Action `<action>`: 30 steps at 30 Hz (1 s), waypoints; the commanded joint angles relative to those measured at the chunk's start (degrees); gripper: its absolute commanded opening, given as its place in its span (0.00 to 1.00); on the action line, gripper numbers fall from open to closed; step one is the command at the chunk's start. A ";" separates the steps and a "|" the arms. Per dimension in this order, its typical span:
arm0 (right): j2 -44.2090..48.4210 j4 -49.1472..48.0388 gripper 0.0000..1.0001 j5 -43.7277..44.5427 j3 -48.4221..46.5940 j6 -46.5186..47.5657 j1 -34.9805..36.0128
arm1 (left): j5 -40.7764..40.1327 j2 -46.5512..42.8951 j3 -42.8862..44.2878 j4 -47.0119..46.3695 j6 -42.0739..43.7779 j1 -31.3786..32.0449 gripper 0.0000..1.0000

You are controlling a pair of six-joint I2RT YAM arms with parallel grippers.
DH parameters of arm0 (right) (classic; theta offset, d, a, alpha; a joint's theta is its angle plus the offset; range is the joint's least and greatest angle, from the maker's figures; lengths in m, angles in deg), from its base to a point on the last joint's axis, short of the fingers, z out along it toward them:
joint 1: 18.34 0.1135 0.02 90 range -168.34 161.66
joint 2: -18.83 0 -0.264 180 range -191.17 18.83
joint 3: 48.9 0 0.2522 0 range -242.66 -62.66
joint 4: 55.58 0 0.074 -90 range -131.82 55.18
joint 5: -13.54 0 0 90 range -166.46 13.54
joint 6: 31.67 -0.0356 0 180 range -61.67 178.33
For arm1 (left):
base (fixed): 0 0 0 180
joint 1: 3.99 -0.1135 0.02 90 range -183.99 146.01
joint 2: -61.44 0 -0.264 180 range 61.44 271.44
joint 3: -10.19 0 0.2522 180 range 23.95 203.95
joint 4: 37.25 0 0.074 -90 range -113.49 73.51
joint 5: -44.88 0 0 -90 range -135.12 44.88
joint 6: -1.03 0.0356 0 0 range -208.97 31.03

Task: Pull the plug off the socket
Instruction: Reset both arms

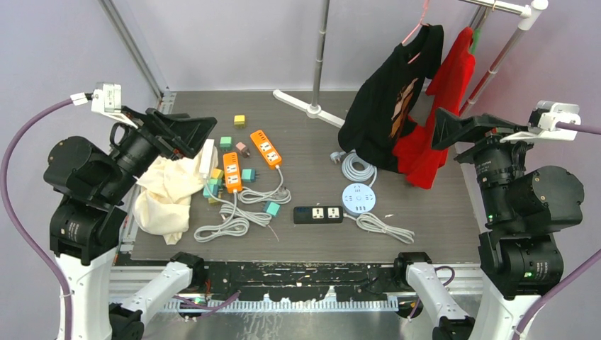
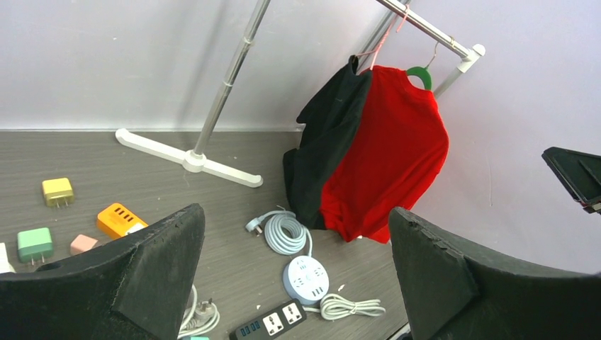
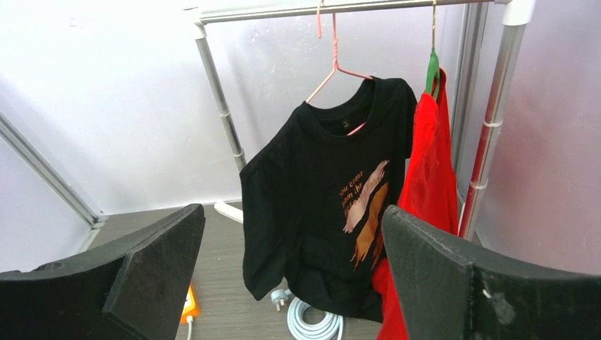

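Two orange socket strips lie left of centre with grey cords coiled in front of them. Small coloured plug adapters are scattered around them. From here I cannot tell which plug sits in a socket. A round blue socket and a black strip lie mid-table. The blue cable's plug lies loose. My left gripper hangs open high over the left edge. My right gripper is open, raised at the right, holding nothing.
A cream cloth is heaped at the left edge beside a white strip. A clothes rack's white foot stands at the back. A black shirt and a red shirt hang down to the table.
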 commanded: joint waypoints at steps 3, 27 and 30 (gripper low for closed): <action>1.15 -1.51 1.00 0.98 -0.66 0.14 -0.58 | -0.82 -2.04 -0.45 -0.39 0.29 -0.30 0.99; 1.03 -1.28 1.00 -0.43 -0.72 -0.42 -1.22 | -1.03 -2.65 -0.20 0.47 1.04 -0.33 0.99; 0.94 -1.28 1.00 -0.43 -0.59 -0.47 -1.24 | -1.04 -2.59 -0.37 0.45 1.13 -0.32 0.99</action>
